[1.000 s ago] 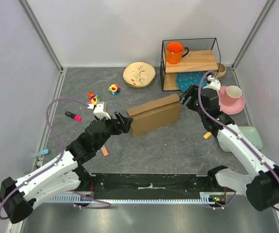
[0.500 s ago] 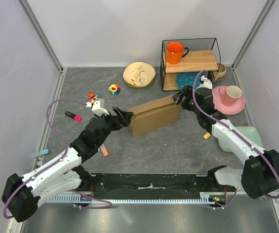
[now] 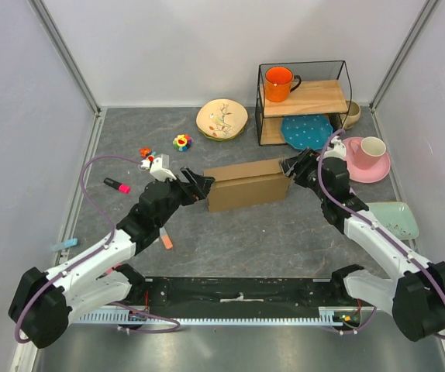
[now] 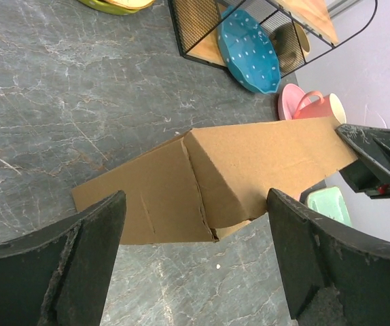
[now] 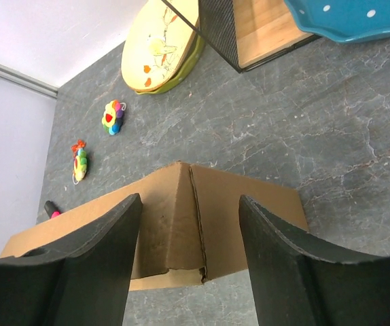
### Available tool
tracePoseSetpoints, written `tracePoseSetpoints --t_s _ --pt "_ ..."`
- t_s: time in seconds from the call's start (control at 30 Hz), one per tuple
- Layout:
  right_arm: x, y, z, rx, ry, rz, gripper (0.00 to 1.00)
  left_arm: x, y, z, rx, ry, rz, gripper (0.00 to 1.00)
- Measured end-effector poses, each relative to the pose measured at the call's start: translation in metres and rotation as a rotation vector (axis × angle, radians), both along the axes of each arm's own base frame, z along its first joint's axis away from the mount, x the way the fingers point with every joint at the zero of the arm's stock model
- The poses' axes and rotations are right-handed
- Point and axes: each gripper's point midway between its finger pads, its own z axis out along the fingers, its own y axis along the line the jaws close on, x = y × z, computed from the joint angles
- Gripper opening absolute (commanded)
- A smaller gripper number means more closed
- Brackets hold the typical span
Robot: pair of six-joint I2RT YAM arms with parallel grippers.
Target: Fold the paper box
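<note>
Seemingly mid-fold: left end effector point(image 3: 201, 186) and right end effector point(image 3: 291, 166), both apart, bracket the box point(image 3: 246, 186); next, each likely must pinch an end.

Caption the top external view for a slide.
Two arms flank the brown paper box, left gripper and right gripper open at its opposite ends.

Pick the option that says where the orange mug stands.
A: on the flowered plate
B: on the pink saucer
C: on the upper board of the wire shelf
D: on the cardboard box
C: the top view shows the orange mug standing on the upper wooden board of the black wire shelf, at its left end.
</note>
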Motion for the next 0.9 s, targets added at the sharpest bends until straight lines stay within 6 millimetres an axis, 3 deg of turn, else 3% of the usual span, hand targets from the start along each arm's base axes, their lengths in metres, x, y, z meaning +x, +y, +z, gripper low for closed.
tracePoseSetpoints --t_s 0.33,0.63,0.9 --pt "-0.013 -0.004 -0.002 0.033 -0.002 -0.007 0.68 0.013 -0.001 -0.006 -0.027 0.014 0.001 0.88" --pt "-0.019 -0.006 -0.003 0.033 -0.007 -0.008 0.68 0.018 -0.007 -0.006 -0.069 -0.004 -0.006 0.7" --pt "-0.023 -0.008 -0.004 0.026 -0.006 -0.006 0.71 0.019 -0.006 -0.008 -0.096 -0.007 -0.008 0.76"
